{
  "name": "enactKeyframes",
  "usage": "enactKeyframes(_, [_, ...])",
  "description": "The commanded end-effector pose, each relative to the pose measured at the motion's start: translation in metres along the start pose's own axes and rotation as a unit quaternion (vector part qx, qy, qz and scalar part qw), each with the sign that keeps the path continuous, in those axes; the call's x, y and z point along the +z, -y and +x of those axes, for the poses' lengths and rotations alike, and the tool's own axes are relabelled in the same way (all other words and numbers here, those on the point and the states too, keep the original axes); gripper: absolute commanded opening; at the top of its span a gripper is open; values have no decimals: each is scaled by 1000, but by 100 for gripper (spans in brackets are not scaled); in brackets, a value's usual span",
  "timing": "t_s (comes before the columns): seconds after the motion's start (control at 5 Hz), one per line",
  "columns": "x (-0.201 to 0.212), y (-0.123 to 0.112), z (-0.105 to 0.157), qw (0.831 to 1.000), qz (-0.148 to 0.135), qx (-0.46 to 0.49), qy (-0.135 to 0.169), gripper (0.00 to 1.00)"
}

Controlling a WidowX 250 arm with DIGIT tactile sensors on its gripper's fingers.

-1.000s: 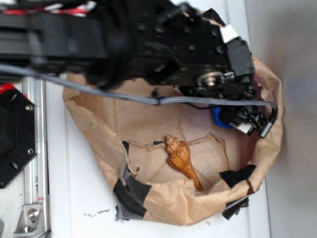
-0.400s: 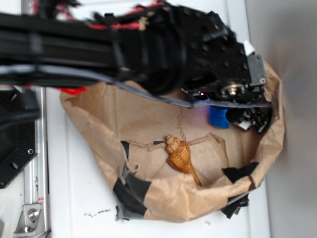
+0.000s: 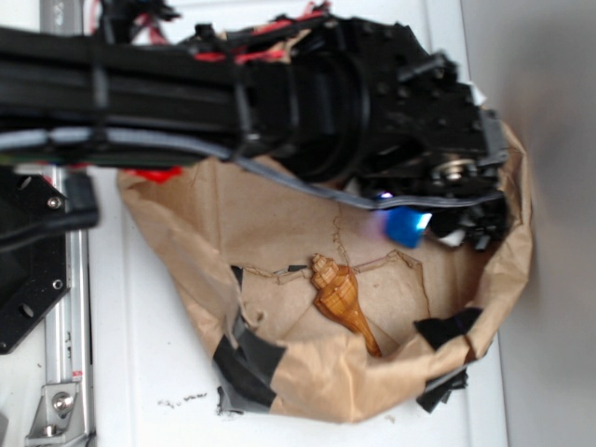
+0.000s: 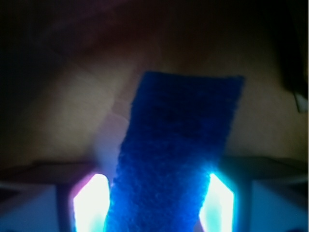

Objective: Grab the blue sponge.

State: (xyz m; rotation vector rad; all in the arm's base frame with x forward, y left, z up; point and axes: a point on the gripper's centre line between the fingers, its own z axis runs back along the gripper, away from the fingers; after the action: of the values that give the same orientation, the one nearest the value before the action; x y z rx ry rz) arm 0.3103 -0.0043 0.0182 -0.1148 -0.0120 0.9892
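From where I stand the black arm (image 3: 279,93) reaches across the top of the scene and ends over the right-hand side of a crumpled brown paper bag (image 3: 279,372) that lies opened out on the white bench (image 3: 149,372). The gripper (image 3: 438,219) hangs just inside the bag's upper right rim, and the blue sponge (image 3: 403,226) shows as a small bright-blue patch right under the wrist, slightly blurred, above the paper floor of the bag. In the wrist view the blue sponge (image 4: 178,150) fills the middle of the picture, running from the bottom edge up and away, a fuzzy dark-blue strip with a squared far end; the jaws sit close on either side of it at the bottom, their inner faces lit a glaring pale blue, and they seem to be pinching the sponge between them. Behind the sponge there is only dim brown paper. A carved wooden shell-shaped ornament (image 3: 343,303) lies in the middle of the bag, well apart from the sponge, its pointed tail aimed toward the lower right. Patches of black tape (image 3: 247,358) hold the bag's torn edges, and a grey cable (image 3: 140,140) trails along the arm.
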Motion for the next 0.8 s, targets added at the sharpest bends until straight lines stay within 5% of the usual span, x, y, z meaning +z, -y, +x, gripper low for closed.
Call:
enactKeyframes(0.0, [48, -5, -21, 998, -29, -62, 15, 0])
enactKeyframes(0.2, [74, -1, -17, 991, -59, -117, 33, 0])
enactKeyframes(0.4, [122, 15, -5, 964, -135, -230, 6, 0])
enactKeyframes(0.6, [151, 15, -4, 943, -123, -308, 1, 0])
